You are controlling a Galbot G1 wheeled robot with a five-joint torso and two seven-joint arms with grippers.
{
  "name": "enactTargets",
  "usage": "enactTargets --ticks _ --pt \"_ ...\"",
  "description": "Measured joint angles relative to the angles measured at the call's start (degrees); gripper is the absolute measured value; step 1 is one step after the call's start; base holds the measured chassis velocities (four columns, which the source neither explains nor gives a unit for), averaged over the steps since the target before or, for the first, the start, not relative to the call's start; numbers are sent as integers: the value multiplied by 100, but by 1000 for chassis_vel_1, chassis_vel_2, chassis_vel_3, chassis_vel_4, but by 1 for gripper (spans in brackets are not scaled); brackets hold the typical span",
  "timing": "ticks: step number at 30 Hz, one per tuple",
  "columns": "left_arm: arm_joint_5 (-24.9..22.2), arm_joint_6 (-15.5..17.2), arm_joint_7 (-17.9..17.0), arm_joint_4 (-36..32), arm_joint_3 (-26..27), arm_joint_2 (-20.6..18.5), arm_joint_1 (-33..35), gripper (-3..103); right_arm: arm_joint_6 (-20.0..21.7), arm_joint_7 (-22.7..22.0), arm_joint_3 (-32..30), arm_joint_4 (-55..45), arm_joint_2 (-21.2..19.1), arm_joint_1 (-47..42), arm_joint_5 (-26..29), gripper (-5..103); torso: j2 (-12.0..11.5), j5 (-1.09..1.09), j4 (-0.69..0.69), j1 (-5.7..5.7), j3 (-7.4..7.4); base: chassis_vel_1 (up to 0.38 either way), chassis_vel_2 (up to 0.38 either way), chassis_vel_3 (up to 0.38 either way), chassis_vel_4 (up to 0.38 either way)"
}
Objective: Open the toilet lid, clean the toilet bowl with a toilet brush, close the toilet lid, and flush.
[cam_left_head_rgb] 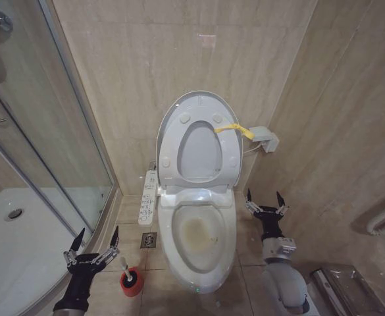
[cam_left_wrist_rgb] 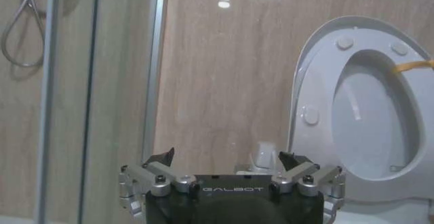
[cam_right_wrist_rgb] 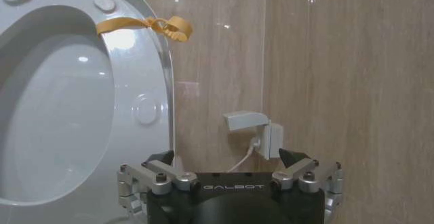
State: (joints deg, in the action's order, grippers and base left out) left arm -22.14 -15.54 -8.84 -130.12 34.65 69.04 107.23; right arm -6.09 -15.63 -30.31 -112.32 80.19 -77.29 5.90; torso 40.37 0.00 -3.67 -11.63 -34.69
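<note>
The toilet lid stands raised against the back wall, with the seat ring up in front of it and a yellow loop tag at its right side. Below, the toilet bowl lies uncovered, its inside stained yellowish. The toilet brush stands in a red holder cup on the floor left of the bowl. My left gripper hovers open just left of the brush. My right gripper is open to the right of the bowl. The wrist views show each gripper open and the raised lid.
A glass shower enclosure with a white tray bounds the left. A button panel runs along the bowl's left side, with a floor drain below it. A wall box with a cable sits right of the lid. A metal fixture lies at the bottom right.
</note>
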Motion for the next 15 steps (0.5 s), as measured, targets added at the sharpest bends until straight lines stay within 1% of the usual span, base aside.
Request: enactTargets --ticks 7,12,15 --pt "304 -131 -54 -32 30 107 93 100 0 0 0 0 0 0 0 100 0 0 0 0 0 0 0 0 0" --pt "358 -193 -89 -6 72 131 83 100 0 0 0 0 0 0 0 100 0 0 0 0 0 0 0 0 0" --pt "351 -243 -94 86 186 93 18 100 0 0 0 0 0 0 0 100 0 0 0 0 0 0 0 0 0"
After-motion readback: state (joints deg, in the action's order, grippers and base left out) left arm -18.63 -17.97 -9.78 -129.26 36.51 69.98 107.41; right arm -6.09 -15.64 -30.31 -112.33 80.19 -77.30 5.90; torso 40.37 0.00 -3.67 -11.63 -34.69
